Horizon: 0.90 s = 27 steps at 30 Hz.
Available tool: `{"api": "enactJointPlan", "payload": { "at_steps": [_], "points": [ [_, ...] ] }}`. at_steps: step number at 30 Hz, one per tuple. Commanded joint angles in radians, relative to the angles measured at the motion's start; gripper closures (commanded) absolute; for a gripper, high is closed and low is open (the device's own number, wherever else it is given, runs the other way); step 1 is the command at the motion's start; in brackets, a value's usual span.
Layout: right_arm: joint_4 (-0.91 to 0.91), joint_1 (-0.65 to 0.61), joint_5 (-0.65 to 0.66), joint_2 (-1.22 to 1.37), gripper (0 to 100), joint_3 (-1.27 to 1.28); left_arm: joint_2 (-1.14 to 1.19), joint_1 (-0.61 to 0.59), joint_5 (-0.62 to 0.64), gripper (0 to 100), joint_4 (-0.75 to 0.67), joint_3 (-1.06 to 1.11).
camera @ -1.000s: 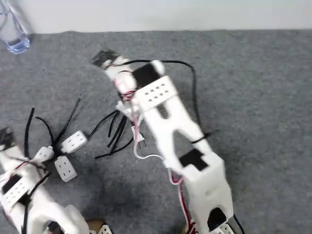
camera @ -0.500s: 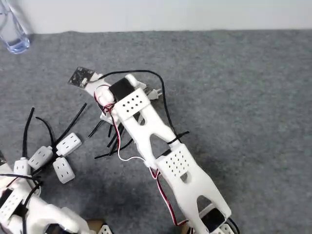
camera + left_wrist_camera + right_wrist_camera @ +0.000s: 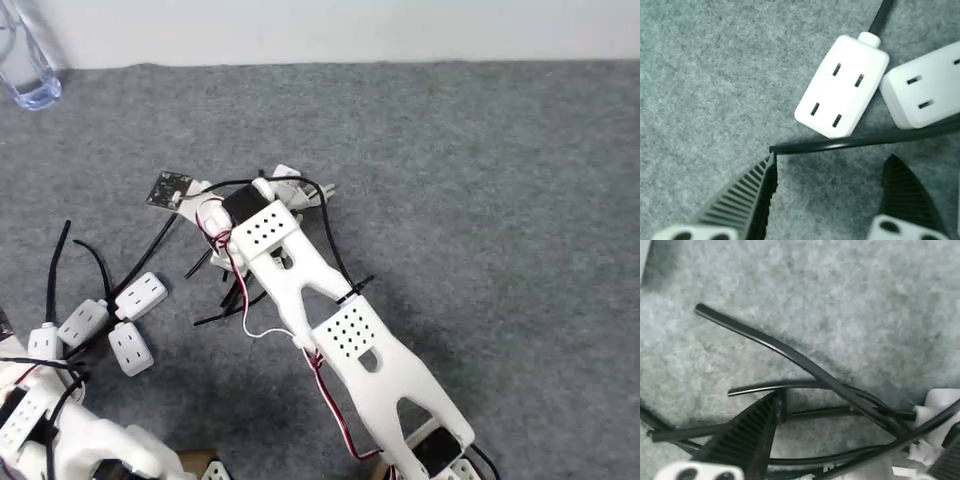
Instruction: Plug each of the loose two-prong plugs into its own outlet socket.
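Several white outlet sockets (image 3: 140,293) on short black cords lie in a cluster at the left of the grey carpet. Two of these sockets (image 3: 842,93) sit just beyond my left gripper (image 3: 827,187), which hovers open above the carpet with a black cord (image 3: 860,142) crossing ahead of its fingertips. A white two-prong plug (image 3: 300,188) lies beside the right arm's wrist (image 3: 262,228). My right gripper (image 3: 850,452) is open, low over a tangle of black plug cords (image 3: 805,362), and a white plug body (image 3: 940,407) shows near one finger.
A clear plastic bottle (image 3: 25,60) stands at the far left corner by the wall. The left arm fills the near left corner. Open carpet stretches to the right and far side.
The right arm swung left and dropped toward the cord tangle. The left arm drew back to the near left corner, and the sockets shifted slightly.
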Motion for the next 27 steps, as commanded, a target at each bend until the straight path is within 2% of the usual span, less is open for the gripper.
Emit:
{"api": "enactJointPlan", "payload": {
  "at_steps": [1, 9, 13, 20, 27],
  "points": [
    [0.036, 0.051, -0.034, -0.005, 53.1, -0.052, -0.023, -0.003, -0.011, 68, 0.002, -0.004],
    [0.180, 0.128, -0.066, -0.010, 54.7, -0.025, -0.023, -0.002, -0.011, 68, 0.002, -0.004],
    [0.180, 0.159, -0.084, -0.015, 67.1, 0.006, -0.023, 0.000, -0.011, 68, 0.002, -0.004],
    [0.180, 0.163, -0.084, -0.015, 98.1, 0.015, -0.023, 0.000, -0.011, 68, 0.002, -0.004],
    [0.180, 0.269, -0.086, -0.042, 98.9, 0.078, -0.023, 0.002, -0.011, 68, 0.002, -0.004]
  ]
}}
